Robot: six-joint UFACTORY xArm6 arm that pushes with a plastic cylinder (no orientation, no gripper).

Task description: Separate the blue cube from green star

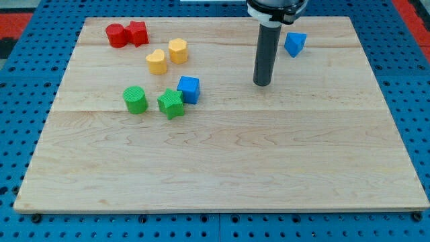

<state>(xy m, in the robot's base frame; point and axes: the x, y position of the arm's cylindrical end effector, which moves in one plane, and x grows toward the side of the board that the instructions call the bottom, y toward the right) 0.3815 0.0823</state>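
The blue cube (189,89) sits left of the board's middle, touching the green star (170,103) at its lower left. My tip (261,84) stands on the board well to the right of the blue cube, with a wide gap between them. The dark rod rises from the tip to the view's top.
A green cylinder (135,99) lies left of the star. A yellow heart (156,62) and a yellow block (178,50) lie above them. Two red blocks (126,33) sit at the top left. A blue triangular block (294,44) lies just upper right of my tip.
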